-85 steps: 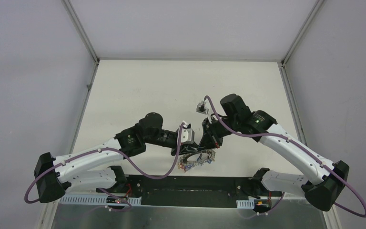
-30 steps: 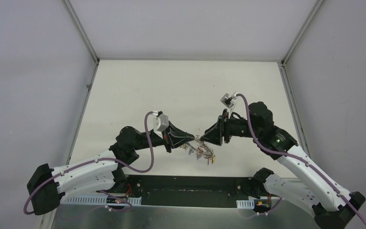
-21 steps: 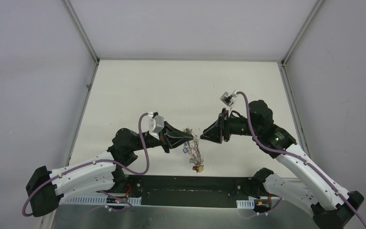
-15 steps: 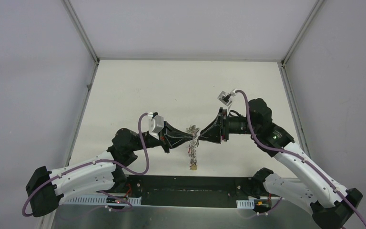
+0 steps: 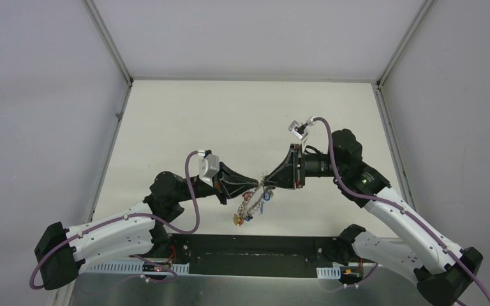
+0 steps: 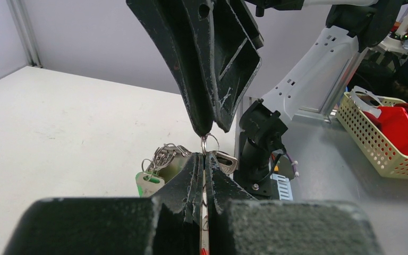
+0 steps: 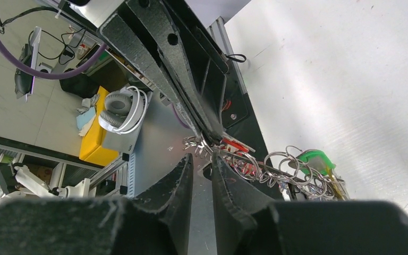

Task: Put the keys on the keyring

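the pale worktop [image 5: 230, 121] lies below both tools, and nothing of the task rests on it now, and a few seconds ago the whole bunch already hung above it under the two tools. the two arms now reach inward until their tips meet nose to nose in the air. the left tool [image 5: 256, 185] is pressed together on the wire of the keyring [image 5: 251, 204], which shows as a thin metal strand running out between its tips in the left wrist view. the right tool [image 5: 269, 183], which had backed off from the left tool with its fingers wider less than a second ago, is back at those tips. its fingers are drawn in to a narrow slot around a small loop of the ring. whether they already nip it i cannot tell. the bunch has swung and now hangs below the left tool's tips, with a yellow tag [image 5: 236, 220] lowest and a green tag [image 6: 150, 183] among the loops. the keys i cannot single out, though a red piece [image 7: 234, 146] sits just beyond the right tool's tips. i judge the ring is now being steadied at two points so that a loop can be worked open for threading.
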